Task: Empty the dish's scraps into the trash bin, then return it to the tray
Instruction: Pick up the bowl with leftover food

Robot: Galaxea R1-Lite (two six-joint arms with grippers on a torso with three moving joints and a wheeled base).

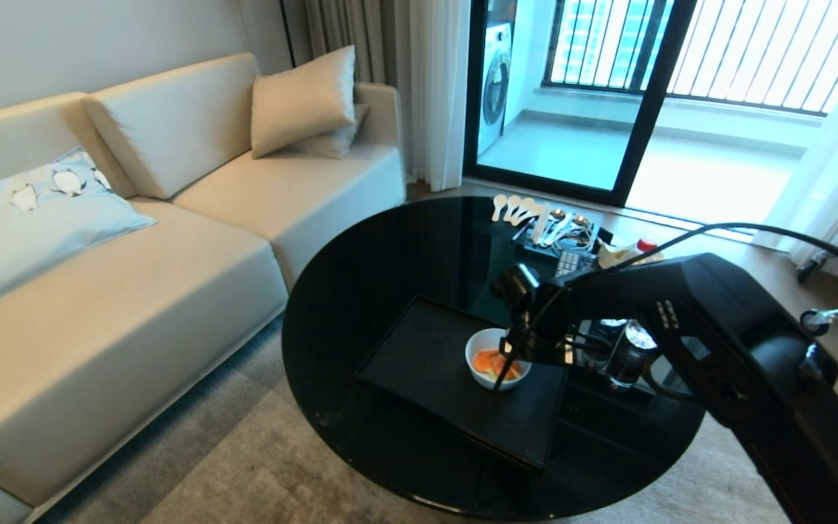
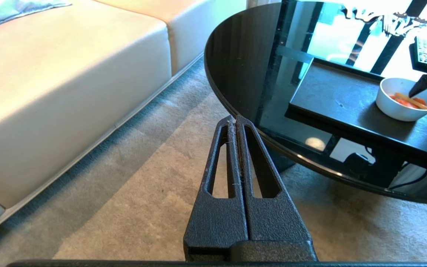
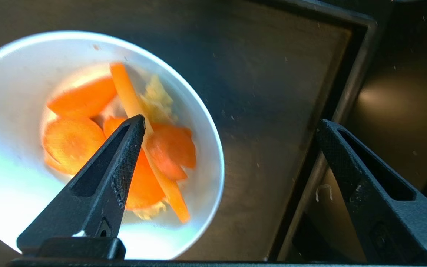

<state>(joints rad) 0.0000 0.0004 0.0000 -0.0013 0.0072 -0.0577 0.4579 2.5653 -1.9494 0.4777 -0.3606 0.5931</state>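
I am looking down into a living room: a cream sofa point(image 1: 135, 240) fills the left half of the head view, a balcony door the upper right, and a round black glass table point(image 1: 361, 291) sits at centre. On that table, slightly below centre, lies the tray point(image 1: 426, 356), and the bowl point(image 1: 479, 362) stands on its right part, close to the tray's right rim.

My right arm comes in from the lower right of the head view. Its claw, the right gripper point(image 3: 232, 122), hangs over the bowl with the jaws spread wide and nothing between them: in the right wrist view one finger sits above the scraps point(image 3: 83, 100) inside the bowl, the other out over the tray's rim, so the bowl's right wall lies between them. The left gripper point(image 2: 236, 120) is parked off the table's edge, above the carpet, its fingers pressed together on nothing.

The bin is in none of my views, so I cannot plan the carry yet.

Risks as I judge them:
- The outer finger may land on the tray's rim as I descend, stopping the grip short or shoving the tray.
- The inner finger may press into the carrot slices and flick them out.
- A pinch on one glossy wall could let the bowl tip and spill early.

Bottles and clutter stand just right of the tray, near my wrist.
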